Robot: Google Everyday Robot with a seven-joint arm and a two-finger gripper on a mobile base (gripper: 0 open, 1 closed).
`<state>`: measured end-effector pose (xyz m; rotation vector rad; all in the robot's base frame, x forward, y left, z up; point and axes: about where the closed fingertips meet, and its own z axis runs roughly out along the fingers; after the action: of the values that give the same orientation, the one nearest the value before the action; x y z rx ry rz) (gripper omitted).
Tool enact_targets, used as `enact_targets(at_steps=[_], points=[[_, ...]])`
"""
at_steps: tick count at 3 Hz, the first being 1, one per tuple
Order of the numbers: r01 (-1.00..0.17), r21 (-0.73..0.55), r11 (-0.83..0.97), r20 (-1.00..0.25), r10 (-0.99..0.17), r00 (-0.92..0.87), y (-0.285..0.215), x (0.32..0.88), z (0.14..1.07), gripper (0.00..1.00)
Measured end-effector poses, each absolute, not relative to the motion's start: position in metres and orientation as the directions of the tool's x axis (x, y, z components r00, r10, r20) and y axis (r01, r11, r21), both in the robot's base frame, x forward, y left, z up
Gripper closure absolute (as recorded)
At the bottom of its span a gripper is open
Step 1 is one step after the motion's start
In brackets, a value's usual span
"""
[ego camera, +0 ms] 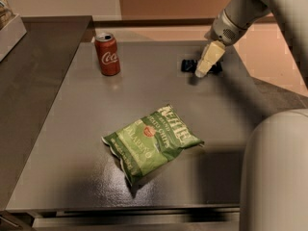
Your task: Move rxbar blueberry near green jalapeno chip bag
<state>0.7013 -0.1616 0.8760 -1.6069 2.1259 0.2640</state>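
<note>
The gripper point(203, 70) hangs at the far right part of the grey table point(72, 129). The far edge of the table lies just behind it and the right edge is near on its right side. In front of the gripper, toward the camera, a wide bare stretch of the table top opens up.

The rxbar blueberry point(186, 65) lies flat directly under and behind the gripper tip. One dark end shows on the left of the tip and the other end on the right. If the tip touches the bar I cannot tell, and I also cannot tell if the gripper is open or closed.

The green jalapeno chip bag point(151, 141) lies well apart from the gripper, in front of it and to its left, near the middle of the table. A red cola can point(107, 54) stands upright far to the left of the gripper, close to the far edge.

The gripper covers the middle of the bar, so its lettering cannot be read. The arm point(240, 13) is cut off at the top right, and a white rounded part of the robot point(276, 172) hides the near right corner of the table.
</note>
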Motion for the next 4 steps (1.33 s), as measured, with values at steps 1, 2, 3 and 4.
enact_targets(at_steps=[1,2,3,4], points=[[-0.935,-0.13,0.328,-0.47,-0.851,-0.233,-0.171,0.719,0.87,0.0],[-0.929,-0.144,0.34,-0.466,-0.852,-0.24,-0.181,0.728,0.866,0.0],[-0.932,-0.139,0.334,-0.45,-0.86,-0.241,-0.189,0.726,0.862,0.0],[-0.938,-0.121,0.325,-0.434,-0.867,-0.245,-0.196,0.719,0.855,0.0]])
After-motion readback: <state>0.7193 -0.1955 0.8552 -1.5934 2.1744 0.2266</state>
